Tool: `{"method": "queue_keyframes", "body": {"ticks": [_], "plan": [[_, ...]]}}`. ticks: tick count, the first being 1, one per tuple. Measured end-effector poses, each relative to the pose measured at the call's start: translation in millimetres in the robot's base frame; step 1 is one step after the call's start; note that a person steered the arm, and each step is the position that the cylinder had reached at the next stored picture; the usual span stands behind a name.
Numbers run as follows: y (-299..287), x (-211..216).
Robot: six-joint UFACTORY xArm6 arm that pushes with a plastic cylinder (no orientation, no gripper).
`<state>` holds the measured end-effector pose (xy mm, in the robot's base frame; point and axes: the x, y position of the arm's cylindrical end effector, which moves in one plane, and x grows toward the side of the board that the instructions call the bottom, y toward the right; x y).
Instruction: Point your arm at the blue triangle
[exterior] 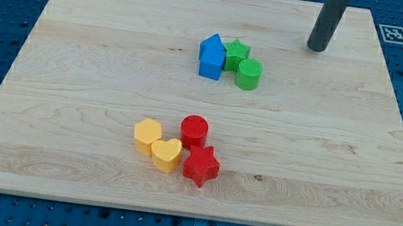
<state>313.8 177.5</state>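
Note:
Two blue blocks stand touching near the board's upper middle: a blue triangle-like block (211,43) behind and a blue cube-like block (211,63) in front. A green star (236,53) and a green cylinder (249,75) sit just to their right. My tip (318,47) rests on the board at the view's upper right, well to the right of the blue blocks and apart from every block.
A red cylinder (194,131), a red star (201,165), a yellow hexagon-like block (147,135) and a yellow heart (166,154) cluster at the lower middle. The wooden board (74,73) lies on a blue pegboard table. A marker tag (393,34) sits at the upper right.

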Motion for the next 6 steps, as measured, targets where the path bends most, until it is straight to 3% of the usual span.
{"method": "queue_keyframes", "body": {"ticks": [2, 3, 5, 6], "plan": [[-3.0, 9.0], [-51.0, -5.6], [-238.1, -8.5], [-264.7, 1.0]]}}
